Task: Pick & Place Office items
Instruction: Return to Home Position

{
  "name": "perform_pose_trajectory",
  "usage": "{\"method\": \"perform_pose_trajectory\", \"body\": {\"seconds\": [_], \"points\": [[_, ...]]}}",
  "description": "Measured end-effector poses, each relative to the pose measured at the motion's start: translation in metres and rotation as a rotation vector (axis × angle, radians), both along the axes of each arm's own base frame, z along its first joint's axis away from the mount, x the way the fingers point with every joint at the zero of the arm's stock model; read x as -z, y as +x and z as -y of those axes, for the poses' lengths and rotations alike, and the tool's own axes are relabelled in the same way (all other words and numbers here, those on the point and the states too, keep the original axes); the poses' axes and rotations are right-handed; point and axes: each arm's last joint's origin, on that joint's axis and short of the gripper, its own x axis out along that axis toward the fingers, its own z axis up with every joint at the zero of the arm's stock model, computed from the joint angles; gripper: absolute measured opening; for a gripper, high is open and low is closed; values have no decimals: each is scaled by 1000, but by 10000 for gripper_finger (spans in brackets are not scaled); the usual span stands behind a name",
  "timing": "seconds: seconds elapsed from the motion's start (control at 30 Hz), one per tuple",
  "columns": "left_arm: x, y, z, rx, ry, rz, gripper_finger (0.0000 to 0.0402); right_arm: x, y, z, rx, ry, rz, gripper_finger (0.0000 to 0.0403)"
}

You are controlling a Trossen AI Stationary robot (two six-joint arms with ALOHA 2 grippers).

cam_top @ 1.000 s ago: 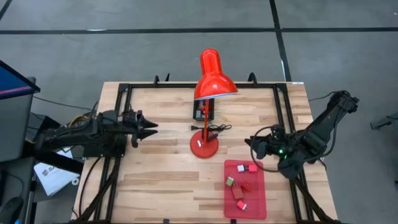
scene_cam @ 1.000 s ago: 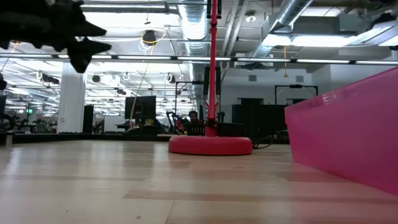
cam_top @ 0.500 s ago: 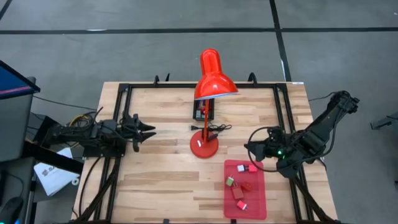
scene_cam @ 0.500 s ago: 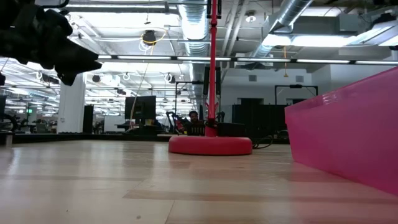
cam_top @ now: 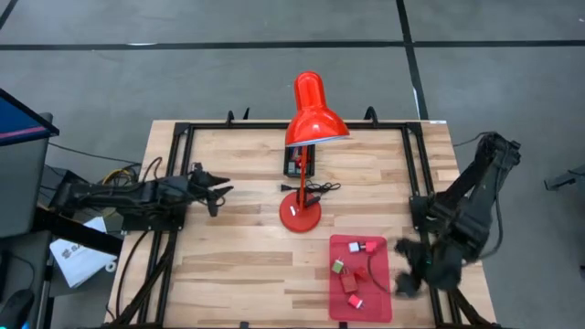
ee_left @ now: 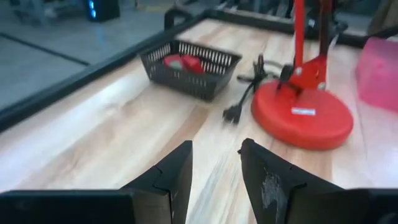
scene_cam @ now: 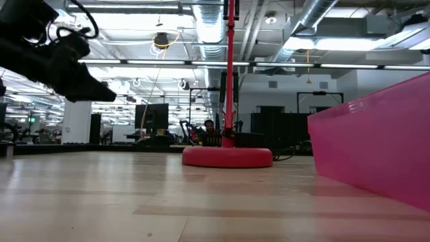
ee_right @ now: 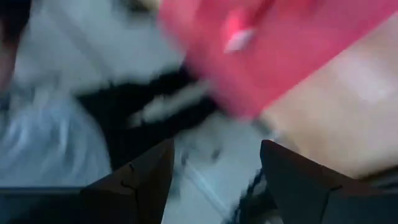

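Office items (cam_top: pixel 351 283): small blocks in the red tray (cam_top: pixel 382 311), front right of the table. Among them a green one (cam_top: pixel 338 266), several red, two pinkish-white ones (cam_top: pixel 356 302). More red pieces (ee_left: pixel 182 61) in the black mesh basket (cam_top: pixel 297 163).

By size:
- Wooden table (cam_top: pixel 238 265): black frame round the edge.
- Right arm (cam_top: pixel 475 192): at the table's right edge, folded down. Right gripper (cam_top: pixel 405 279) at the tray's right rim, blurred. Fingers (ee_right: pixel 292 180) wide apart in the wrist view, holding nothing.
- Left arm (cam_top: pixel 119 196): reaching in from the left edge. Left gripper (cam_top: pixel 218 192) above bare wood, left of the lamp base (cam_top: pixel 300 217), well apart from the tray. Fingers (ee_left: pixel 177 171) narrowly parted, nothing between.
- Red desk lamp (cam_top: pixel 313 114): mid-table, upright, round base on the wood, shade over the basket.
- Tray: flat, near the lamp base, front right of it, not touching.
- Basket: behind the lamp base.
- Black plug (ee_left: pixel 233 112) with cord: on the wood between basket and base.
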Motion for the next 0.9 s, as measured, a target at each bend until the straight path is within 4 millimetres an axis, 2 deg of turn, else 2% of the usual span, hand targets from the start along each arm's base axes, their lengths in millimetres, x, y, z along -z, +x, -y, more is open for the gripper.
{"method": "perform_pose_trajectory", "body": {"seconds": [0.07,0.17,0.23,0.3,0.37,0.5,0.6,0.67,0.73,0.8,0.9], "points": [[4,2,0,-4,-9,-38,129,5,9,-18,-102,64,2,232],[9,5,0,-4,-11,-97,129,29,44,-42,-270,95,42,232],[12,6,0,-5,-12,-129,129,54,71,-47,-392,56,60,232],[14,7,0,-5,-12,-154,129,77,100,-39,-476,-29,101,232],[16,8,0,-5,-12,-177,129,94,132,-15,-506,-152,182,232],[19,9,0,-9,-11,-188,129,100,202,57,-432,-389,475,232],[18,11,0,-9,-10,-181,129,94,231,113,-380,-497,651,232],[18,11,0,-9,-10,-180,129,79,239,139,-346,-539,822,232],[18,11,0,-9,-10,-180,129,64,233,156,-302,-598,987,232],[17,11,0,-9,-10,-168,129,59,215,164,-252,-667,1093,232],[16,12,0,-8,-10,-159,129,71,181,167,-184,-731,1153,232]]}}
